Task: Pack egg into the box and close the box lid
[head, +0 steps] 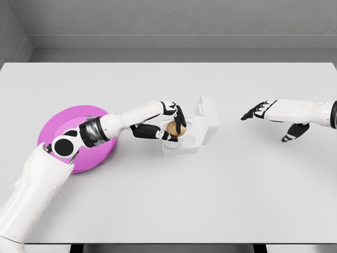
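A small clear plastic box stands near the table's middle, its lid tilted up and back on the far right side. My left hand hovers over the box's left part, fingers curled around a brown egg held just above the box's cavity. The left arm reaches in from the lower left across the pink plate. My right hand hangs above the table to the right of the box, fingers spread and holding nothing.
The round pink plate lies at the table's left side, partly covered by my left forearm. The white table ends at a grey wall at the back.
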You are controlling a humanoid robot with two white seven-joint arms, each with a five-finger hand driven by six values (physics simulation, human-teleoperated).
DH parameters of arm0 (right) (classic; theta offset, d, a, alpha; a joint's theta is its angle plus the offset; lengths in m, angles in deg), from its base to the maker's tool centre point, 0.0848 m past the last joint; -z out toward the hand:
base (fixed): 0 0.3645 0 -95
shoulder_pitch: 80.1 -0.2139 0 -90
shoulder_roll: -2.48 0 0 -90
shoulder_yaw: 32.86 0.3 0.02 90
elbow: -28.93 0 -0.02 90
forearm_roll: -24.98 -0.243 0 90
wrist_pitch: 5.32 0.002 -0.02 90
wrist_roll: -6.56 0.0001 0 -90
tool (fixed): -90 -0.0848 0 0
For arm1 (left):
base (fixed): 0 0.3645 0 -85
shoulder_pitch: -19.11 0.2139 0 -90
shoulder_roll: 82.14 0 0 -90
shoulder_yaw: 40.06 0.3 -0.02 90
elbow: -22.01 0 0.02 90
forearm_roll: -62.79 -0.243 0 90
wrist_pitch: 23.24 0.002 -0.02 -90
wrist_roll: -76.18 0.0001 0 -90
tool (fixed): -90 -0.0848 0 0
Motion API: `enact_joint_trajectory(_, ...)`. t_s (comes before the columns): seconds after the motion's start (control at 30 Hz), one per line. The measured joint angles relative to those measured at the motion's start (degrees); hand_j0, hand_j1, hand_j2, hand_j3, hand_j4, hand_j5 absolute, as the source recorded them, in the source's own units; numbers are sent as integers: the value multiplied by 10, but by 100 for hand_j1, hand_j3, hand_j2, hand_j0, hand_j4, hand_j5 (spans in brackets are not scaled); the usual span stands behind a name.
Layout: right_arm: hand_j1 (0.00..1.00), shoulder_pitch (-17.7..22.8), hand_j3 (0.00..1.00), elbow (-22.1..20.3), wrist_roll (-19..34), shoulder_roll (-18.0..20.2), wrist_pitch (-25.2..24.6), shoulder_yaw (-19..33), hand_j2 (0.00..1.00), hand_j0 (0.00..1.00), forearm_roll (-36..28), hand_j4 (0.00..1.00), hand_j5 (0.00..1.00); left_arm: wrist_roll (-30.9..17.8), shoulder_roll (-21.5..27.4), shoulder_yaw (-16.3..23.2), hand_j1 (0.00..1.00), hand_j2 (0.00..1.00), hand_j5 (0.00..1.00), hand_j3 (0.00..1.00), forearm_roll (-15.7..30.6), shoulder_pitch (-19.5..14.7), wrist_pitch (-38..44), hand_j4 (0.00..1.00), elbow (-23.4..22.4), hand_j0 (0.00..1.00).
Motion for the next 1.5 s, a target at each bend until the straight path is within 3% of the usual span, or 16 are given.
enact_joint_trajectory(0.47, 100, 0, 100, 1, 0, 0, -1, 0, 100, 100, 0, 100, 100, 0, -13, 10, 30, 30, 30, 30, 50, 3, 0, 30, -16, 30)
enact_joint_trajectory(1.5, 100, -2, 100, 5, 0, 0, -1, 0, 100, 100, 0, 100, 100, 0, -28, 24, 32, 32, 32, 32, 52, -2, 0, 32, -74, 32)
